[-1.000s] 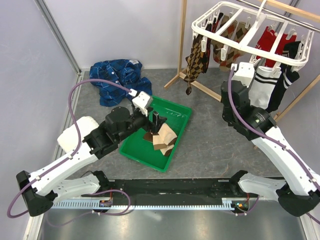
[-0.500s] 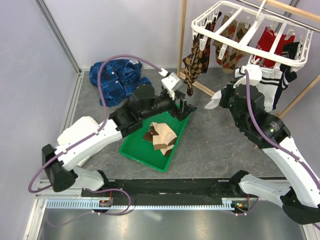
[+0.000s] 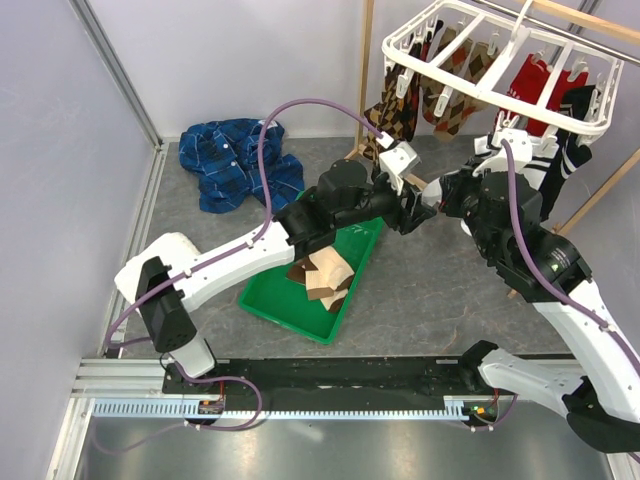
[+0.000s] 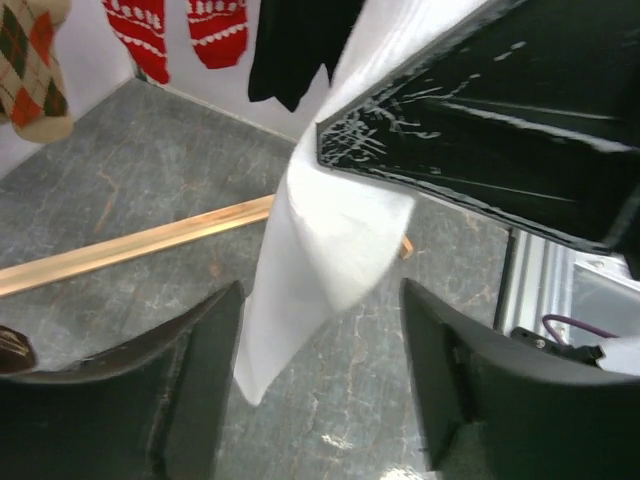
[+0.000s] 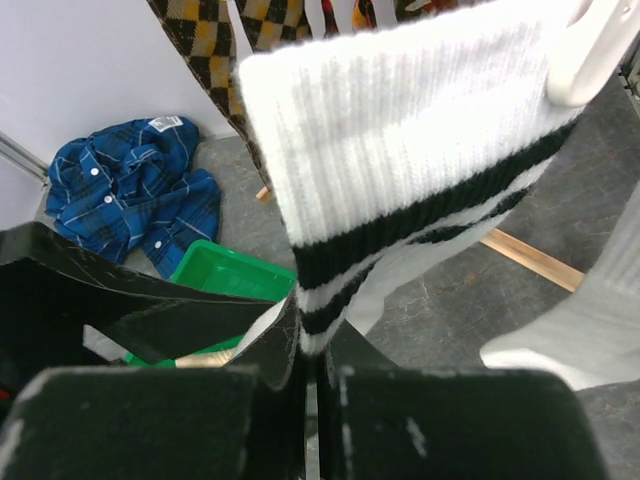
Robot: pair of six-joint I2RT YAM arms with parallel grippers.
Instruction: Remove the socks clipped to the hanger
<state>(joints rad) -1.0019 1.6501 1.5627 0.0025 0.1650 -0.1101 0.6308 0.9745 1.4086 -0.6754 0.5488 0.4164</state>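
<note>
While the white plastic grid hanger point(image 3: 450, 78) hung by the wooden pole stand point(image 3: 366, 70) at the far right of the grey table point(image 3: 420, 290), the loose clutter lay to its left: a crumpled blue plaid shirt point(image 3: 235, 160) against the back wall and, nearer the arms, a green plastic tray point(image 3: 266, 292) holding folded tan-and-brown socks point(image 3: 325, 275). Brown argyle socks point(image 3: 385, 115), red socks with a white pattern point(image 3: 535, 85) and a black sock point(image 3: 582, 120) with white stripes dangled from the frame's clips, crowding the space around both wrists. The stand's low wooden bar point(image 4: 130, 250) crossed the table behind the working spot, and a second white sock point(image 5: 600, 310) hung just beside the one being handled. That one, a white ribbed sock with black stripes point(image 5: 420, 170), hung tilted below the frame, with a white clip point(image 5: 600, 50) at the corner of its cuff. The right gripper point(image 5: 310, 370) had its jaws pressed together on the sock's lower edge below the stripes, pinching the fabric between them. In the left wrist view the same sock draped down from the right gripper's black finger point(image 4: 480, 140). The left gripper point(image 4: 320, 380) sat right under it with its fingers point(image 4: 200, 390) spread wide. The white toe hung in the gap between them, close to one finger, and was not squeezed by either. Whether the cloth brushed that finger could not be told.
</note>
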